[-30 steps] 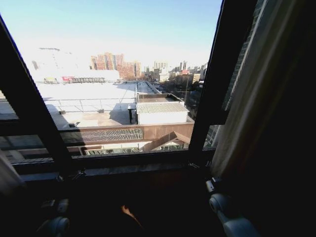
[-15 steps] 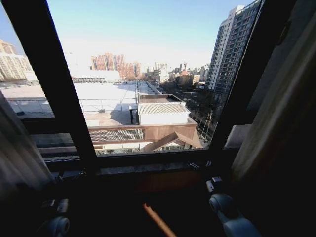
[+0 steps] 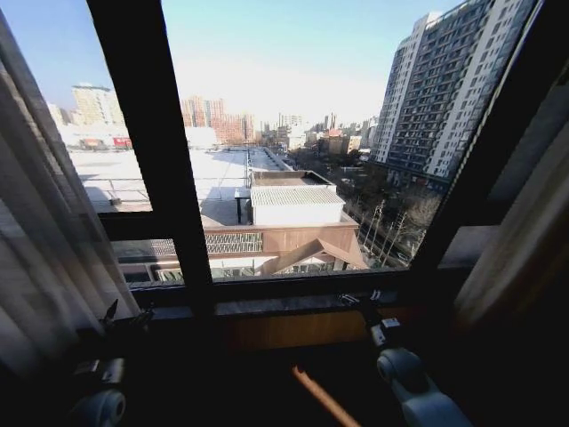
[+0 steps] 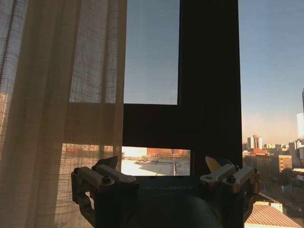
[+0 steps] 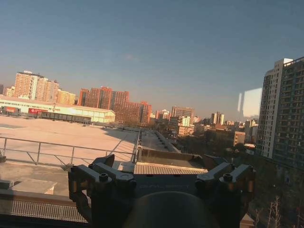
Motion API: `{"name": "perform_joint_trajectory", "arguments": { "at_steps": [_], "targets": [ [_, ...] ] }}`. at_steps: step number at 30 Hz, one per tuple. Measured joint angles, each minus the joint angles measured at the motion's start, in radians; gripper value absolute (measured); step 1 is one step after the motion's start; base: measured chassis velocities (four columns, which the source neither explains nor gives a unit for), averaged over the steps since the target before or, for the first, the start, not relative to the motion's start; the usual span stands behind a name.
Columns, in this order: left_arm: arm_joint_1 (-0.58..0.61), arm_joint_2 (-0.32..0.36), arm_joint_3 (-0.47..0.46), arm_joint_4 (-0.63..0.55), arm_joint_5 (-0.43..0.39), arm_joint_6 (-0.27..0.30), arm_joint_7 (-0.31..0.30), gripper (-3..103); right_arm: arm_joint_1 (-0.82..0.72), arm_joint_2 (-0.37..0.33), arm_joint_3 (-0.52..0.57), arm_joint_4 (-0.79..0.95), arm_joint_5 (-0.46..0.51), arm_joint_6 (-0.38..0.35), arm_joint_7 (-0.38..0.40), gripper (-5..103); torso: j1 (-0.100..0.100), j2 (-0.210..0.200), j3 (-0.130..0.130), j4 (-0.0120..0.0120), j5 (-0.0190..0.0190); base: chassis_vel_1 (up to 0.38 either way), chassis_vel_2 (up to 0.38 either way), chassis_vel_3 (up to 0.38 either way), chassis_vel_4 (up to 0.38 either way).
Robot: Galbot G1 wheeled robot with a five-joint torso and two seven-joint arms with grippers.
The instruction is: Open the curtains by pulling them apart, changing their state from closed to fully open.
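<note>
The curtains hang as two sheer cream panels at the sides of the window, the left panel (image 3: 44, 231) and the right panel (image 3: 524, 258), with bare glass between them. In the left wrist view the left panel (image 4: 52, 109) hangs close beside my left gripper (image 4: 160, 166), which is open and holds nothing. That left gripper (image 3: 126, 313) sits low by the sill, just right of the left panel. My right gripper (image 3: 364, 299) is low by the sill too, left of the right panel. It is open (image 5: 159, 164), facing bare glass.
Dark window frame bars (image 3: 151, 142) cross the glass, one thick upright (image 4: 209, 80) right ahead of the left gripper. A dark sill (image 3: 284, 307) runs under the window. City rooftops and towers lie outside.
The head camera has swung, so the frame bars slid rightward in the picture. More of the left panel shows and less of the right one. Both arms keep their place in the view.
</note>
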Motion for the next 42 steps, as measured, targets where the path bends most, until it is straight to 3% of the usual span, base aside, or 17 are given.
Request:
{"name": "perform_joint_trajectory", "arguments": {
  "at_steps": [12, 18, 27, 42],
  "targets": [
    [0.0, 0.0, 0.0, 0.0, 0.0, 0.0, 0.0, 100, 0.0, 0.0, 0.0, 0.0, 0.0, 0.0, 0.0, 100, 0.0, 0.0, 0.0, 0.0, -0.0007, 0.226, 0.233, -0.223, -0.245],
    [0.0, 0.0, 0.0, 0.0, 0.0, 0.0, 0.0, 100, 0.0, 0.0, 0.0, 0.0, 0.0, 0.0, 0.0, 100, 0.0, 0.0, 0.0, -0.0005, 0.001, -0.015, -0.03, 0.018, 0.018],
    [0.0, 0.0, 0.0, 0.0, 0.0, 0.0, 0.0, 100, 0.0, 0.0, 0.0, 0.0, 0.0, 0.0, 0.0, 100, 0.0, 0.0, 0.0, -0.0001, -0.0011, -0.013, -0.015, 0.02, 0.016],
    [0.0, 0.0, 0.0, 0.0, 0.0, 0.0, 0.0, 100, 0.0, 0.0, 0.0, 0.0, 0.0, 0.0, 0.0, 100, 0.0, 0.0, 0.0, -0.0003, -0.0002, -0.008, 0.014, 0.008, -0.01]
  ]
}}
